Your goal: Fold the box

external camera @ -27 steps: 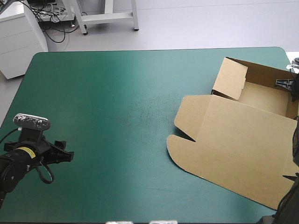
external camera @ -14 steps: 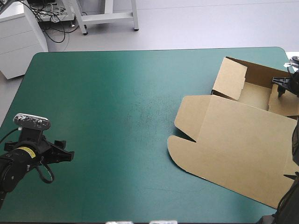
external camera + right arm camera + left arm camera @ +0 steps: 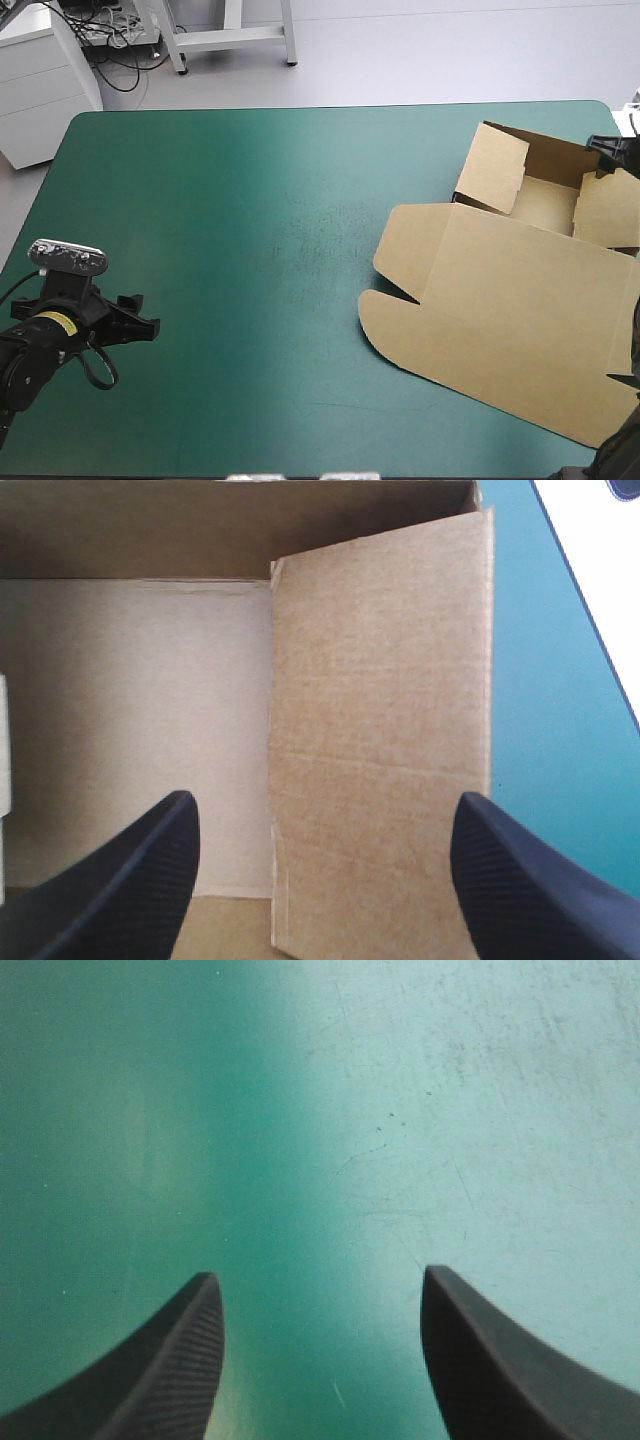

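The brown box (image 3: 500,300) lies at the table's right side, its lid flat toward the front and its tray (image 3: 545,200) at the back. The tray's left flap leans inward. Its right flap (image 3: 605,208) leans inward over the floor. My right gripper (image 3: 608,150) hovers open at the tray's far right corner; in the right wrist view (image 3: 325,800) that flap (image 3: 380,730) and the tray floor (image 3: 140,720) lie beneath it, untouched. My left gripper (image 3: 138,328) is open near the front left, over bare cover (image 3: 318,1280).
The teal-green cover (image 3: 250,250) stretches between the left gripper and the box. The table's right edge (image 3: 590,640) runs just beside the tray. A white cabinet (image 3: 40,90) stands beyond the far left corner.
My right gripper opened, let go of the tray's right flap and drew back toward the far right corner. The flap now leans inward. The left arm stayed put.
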Action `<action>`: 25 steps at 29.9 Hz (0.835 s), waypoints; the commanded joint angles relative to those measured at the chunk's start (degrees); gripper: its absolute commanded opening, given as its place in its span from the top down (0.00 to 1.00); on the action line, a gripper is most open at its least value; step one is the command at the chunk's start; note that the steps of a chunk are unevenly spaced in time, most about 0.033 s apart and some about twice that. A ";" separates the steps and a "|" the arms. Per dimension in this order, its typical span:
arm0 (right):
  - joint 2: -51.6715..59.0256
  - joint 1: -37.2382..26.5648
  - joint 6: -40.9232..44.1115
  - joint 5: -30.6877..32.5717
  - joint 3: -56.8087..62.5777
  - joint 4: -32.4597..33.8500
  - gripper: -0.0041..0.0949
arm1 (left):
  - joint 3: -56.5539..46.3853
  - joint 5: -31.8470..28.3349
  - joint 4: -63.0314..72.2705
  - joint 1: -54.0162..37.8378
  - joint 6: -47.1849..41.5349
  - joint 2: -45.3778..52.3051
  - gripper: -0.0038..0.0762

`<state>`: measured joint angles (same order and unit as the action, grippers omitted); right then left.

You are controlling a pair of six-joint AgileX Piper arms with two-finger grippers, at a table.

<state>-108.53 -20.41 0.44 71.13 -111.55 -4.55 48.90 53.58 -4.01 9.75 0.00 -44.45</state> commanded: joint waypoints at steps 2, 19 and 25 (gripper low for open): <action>9.14 0.64 -2.70 0.39 2.13 -0.96 0.29 | 1.50 -4.08 0.13 0.12 0.00 0.69 0.44; 44.84 5.81 -17.18 -10.92 35.17 -3.71 0.43 | 1.41 -8.02 -0.55 0.12 -2.92 4.19 0.44; 57.48 7.10 -24.30 -18.64 47.90 -9.19 0.43 | 1.27 -9.54 -0.35 0.12 -2.92 7.43 0.44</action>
<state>-55.81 -13.93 -20.27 58.32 -66.57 -10.47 48.90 48.52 -4.19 9.75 -2.18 -38.44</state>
